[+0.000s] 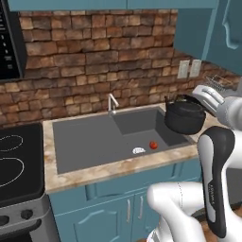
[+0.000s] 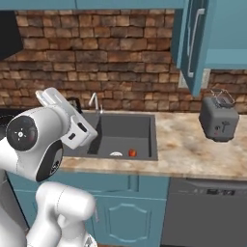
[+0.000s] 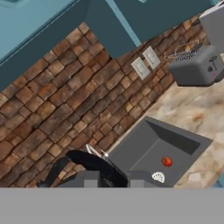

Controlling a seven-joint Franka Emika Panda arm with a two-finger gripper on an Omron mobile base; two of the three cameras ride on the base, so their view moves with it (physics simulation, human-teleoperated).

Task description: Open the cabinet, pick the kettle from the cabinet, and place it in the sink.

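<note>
The black kettle (image 1: 184, 117) hangs in the air over the right end of the dark grey sink (image 1: 90, 139), tilted a little. My gripper (image 1: 193, 100) reaches in from the right and is shut on its arched top handle. In the hand view that handle (image 3: 87, 161) curves just above my gripper (image 3: 114, 179), with the sink basin (image 3: 144, 148) below it. From the right base view my arm covers most of the kettle (image 2: 74, 103), which is over the left part of the sink (image 2: 126, 129). The teal wall cabinet (image 2: 194, 44) stands with its door swung open at the upper right.
A small red object (image 1: 153, 145) lies beside the white drain (image 1: 138, 151) in the basin. The chrome faucet (image 1: 112, 102) rises behind the sink. A grey toaster (image 2: 218, 120) sits on the right counter, and the black stovetop (image 1: 14, 160) is to the left.
</note>
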